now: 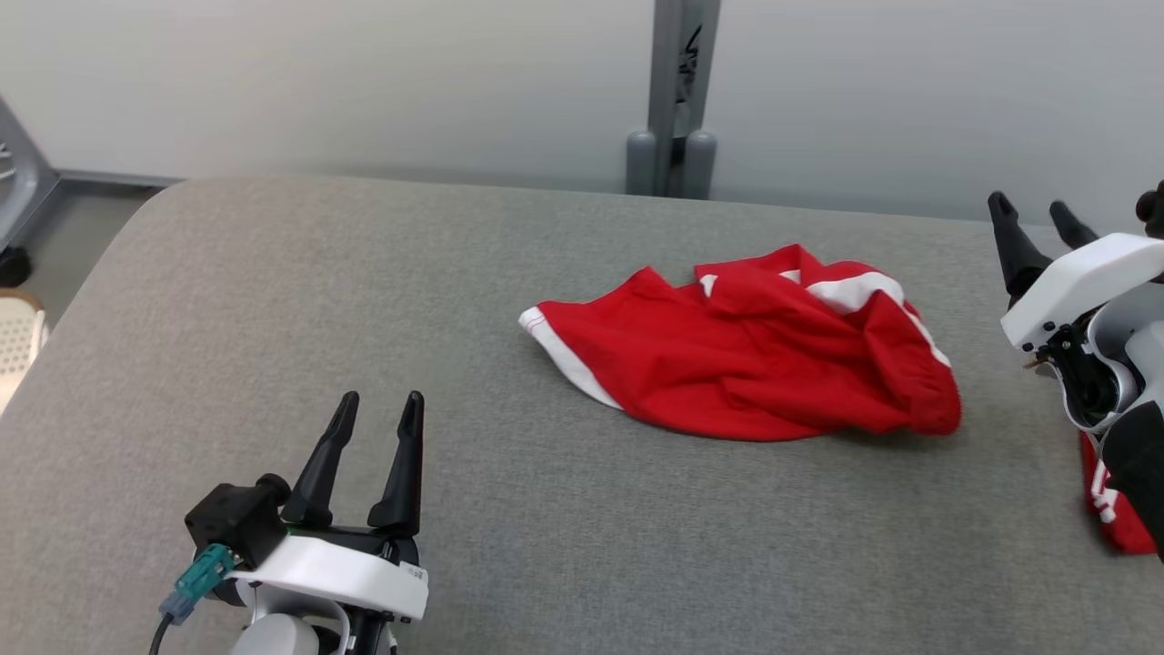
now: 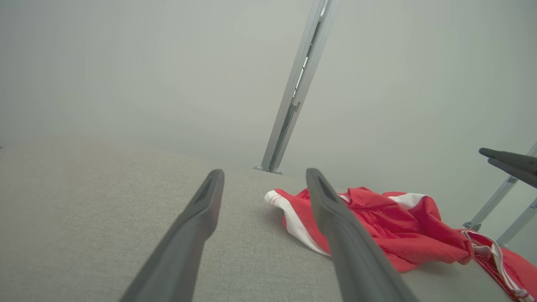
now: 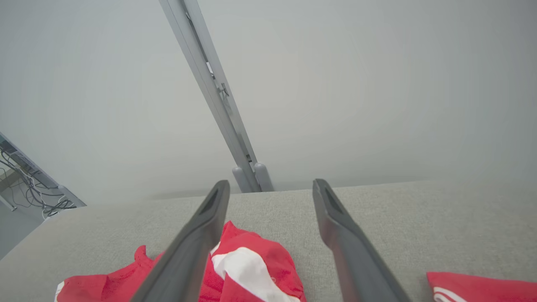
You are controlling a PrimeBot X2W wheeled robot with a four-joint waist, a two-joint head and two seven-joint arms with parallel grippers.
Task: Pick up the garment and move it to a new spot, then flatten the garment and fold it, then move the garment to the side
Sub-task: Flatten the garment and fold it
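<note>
Room: pale wall point(image 1: 364, 82), grey post point(image 1: 677, 91) behind.
Surface: grey fabric tabletop point(image 1: 318, 300).
Garment point(image 1: 746, 364): red, white trim, crumpled heap right of centre on the tabletop.
My left gripper point(image 1: 382, 400): fingers spread, empty.
My right gripper point(image 1: 1029, 205): fingers spread, near garment, apart.

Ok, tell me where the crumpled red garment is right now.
In the head view the crumpled red garment lies right of centre on the grey table, nearer the right gripper than the left gripper.

Pale grey wall point(image 1: 364, 82) behind a grey-cloth table point(image 1: 273, 318), with a metal post point(image 1: 677, 91).
</note>
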